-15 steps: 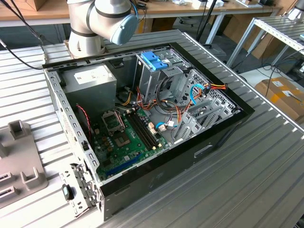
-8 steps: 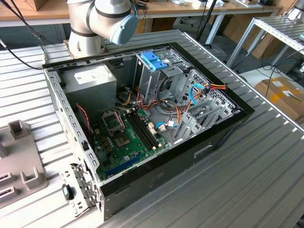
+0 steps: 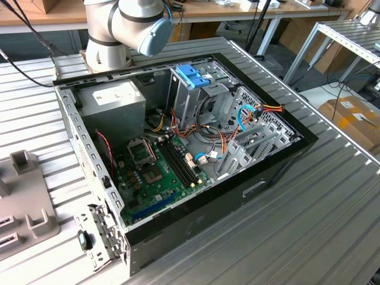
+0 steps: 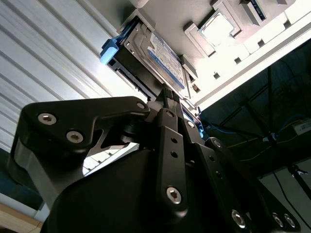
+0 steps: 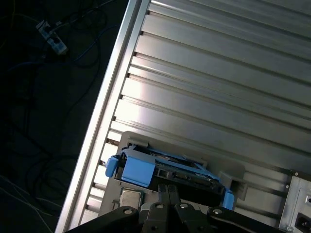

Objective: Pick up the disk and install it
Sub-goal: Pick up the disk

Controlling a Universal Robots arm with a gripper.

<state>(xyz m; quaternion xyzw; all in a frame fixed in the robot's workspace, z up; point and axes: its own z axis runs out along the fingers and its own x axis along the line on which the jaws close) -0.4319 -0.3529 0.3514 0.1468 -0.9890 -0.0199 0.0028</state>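
Sitting low at one short end of the disk [image 4: 165, 56], the claw [image 4: 176, 103] is so close that its own black body hides the contact, and though its fingertips are together or nearly so, I cannot tell whether it is clenched on the drive or just beside it. The disk, silver with a white and blue label and light-blue rails along its edges, sits in a pale grey holder [image 4: 221, 46] that also carries a small square chip [image 4: 216, 26]. The holder rests on the ribbed aluminium surface [image 5: 218, 73], near that surface's edge. By this showing the pick-up is not finished, since the drive is not lifted clear of its holder. In the exterior view the opened computer case [image 3: 285, 160] lies on the same surface. Its motherboard [image 3: 157, 172] is exposed, the grey power supply [image 3: 113, 98] sits in one corner, and a blue bracket [image 3: 193, 76] tops the metal drive cage [image 3: 190, 101]. That cage is probably where the drive belongs. With the disk in its holder, the whole installation is left to do.
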